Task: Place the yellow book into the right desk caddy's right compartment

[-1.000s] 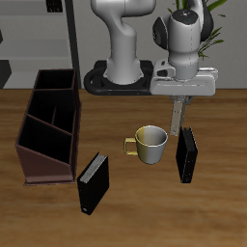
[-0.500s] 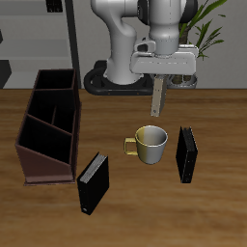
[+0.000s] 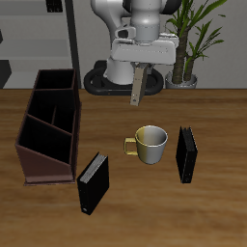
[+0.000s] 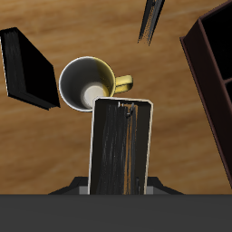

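The hand [image 3: 141, 66] grips the yellow book [image 3: 138, 85] by its upper end, clear of the table [image 3: 222, 125]. The book hangs edge-on, slightly tilted, above the mug [image 3: 150, 144] and well apart from the caddy [image 3: 48, 125]. In the wrist view the fingers show on both sides of the book [image 4: 120, 145]; only part of the caddy [image 4: 213, 63] is in frame. Two black books [image 3: 93, 182] [image 3: 186, 153] stand beside the mug.
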{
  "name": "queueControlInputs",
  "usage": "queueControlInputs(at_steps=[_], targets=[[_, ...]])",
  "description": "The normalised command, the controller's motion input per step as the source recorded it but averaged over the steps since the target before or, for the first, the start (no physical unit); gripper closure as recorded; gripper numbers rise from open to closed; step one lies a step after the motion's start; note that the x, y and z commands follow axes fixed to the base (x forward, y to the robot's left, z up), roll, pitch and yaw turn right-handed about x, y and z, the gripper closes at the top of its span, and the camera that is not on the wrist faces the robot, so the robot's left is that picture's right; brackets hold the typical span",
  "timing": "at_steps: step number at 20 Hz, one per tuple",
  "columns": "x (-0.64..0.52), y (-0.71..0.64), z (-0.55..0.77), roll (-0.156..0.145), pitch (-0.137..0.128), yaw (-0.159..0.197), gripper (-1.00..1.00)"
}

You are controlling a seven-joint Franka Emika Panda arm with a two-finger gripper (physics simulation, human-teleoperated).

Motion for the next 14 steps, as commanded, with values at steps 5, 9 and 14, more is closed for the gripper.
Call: queueControlInputs(at_steps=[5, 9, 14], targets=[[-0.1, -0.6, 0.31, -0.061, -0.041, -0.037, 1.0], [-0.04, -0.45, 0.2, -0.001, 0.0, -0.004, 1.0], [-0.01, -0.44, 0.09, -0.003, 0.001, 0.049, 1.0]])
